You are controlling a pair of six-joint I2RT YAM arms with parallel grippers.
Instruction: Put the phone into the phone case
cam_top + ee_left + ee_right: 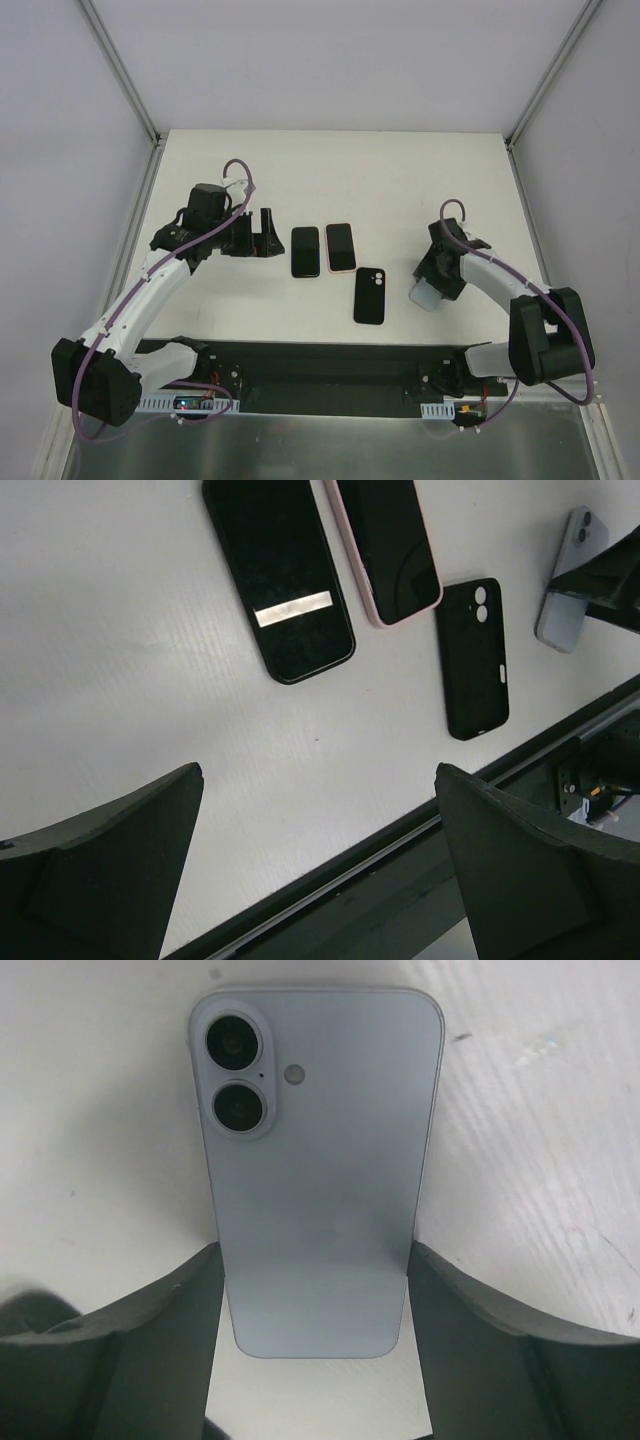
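A light blue phone, back side up with two camera lenses, sits between my right gripper's fingers, which press on its two long edges. In the top view that gripper holds the phone at the right of the table. A black phone case with camera cutouts lies flat just left of it, and also shows in the left wrist view. My left gripper is open and empty, left of the row of phones; its open fingers frame bare table in the left wrist view.
A black phone lies screen up beside a phone in a pink case, both behind the black case. They also show in the left wrist view, the black phone and the pink-cased one. A black rail runs along the table's near edge.
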